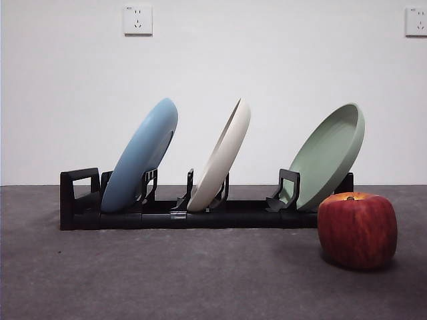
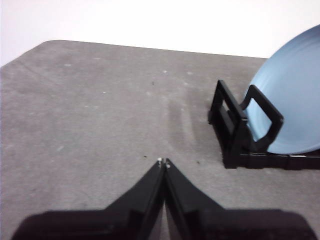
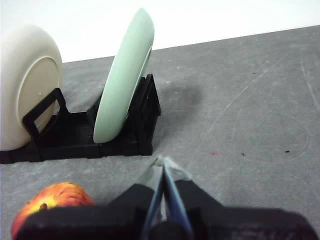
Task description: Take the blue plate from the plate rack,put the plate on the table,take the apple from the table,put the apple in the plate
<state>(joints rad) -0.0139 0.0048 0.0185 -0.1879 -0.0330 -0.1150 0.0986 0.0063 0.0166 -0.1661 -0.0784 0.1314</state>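
The rack (image 1: 200,215) lies lengthwise across the bench (image 1: 167,280), parallel to the white wall (image 1: 267,60). Its blocky end piece (image 1: 79,199) forms the left end in the front view.

Three plates stand in the rack, each leaning to the right:
- Blue plate (image 1: 140,155): left slot, just beside the end piece, lower edge seated between the dividers.
- Cream plate (image 1: 221,155): middle slot.
- Green plate (image 1: 328,156): right slot, concave face turned toward the front camera.

The plates stand apart from one another.

The apple (image 1: 357,230) rests on the bench in front of the right end of the rack, below the green plate. It stands upright, with its yellow-orange top and stem facing up. It is near the rack; contact with it cannot be determined.

Two wall sockets are mounted high on the wall, one (image 1: 137,20) above the blue plate and one (image 1: 416,21) at the right edge.

Left gripper (image 2: 163,161): fingers together, tips meeting, holding nothing. It sits over bare bench, off the end piece of the rack, well apart from the blue plate.

Right gripper (image 3: 163,161): fingers together, holding nothing. It sits over the bench near the green-plate end of the rack, with the apple close beside it and not touched.

Neither arm appears in the front view.
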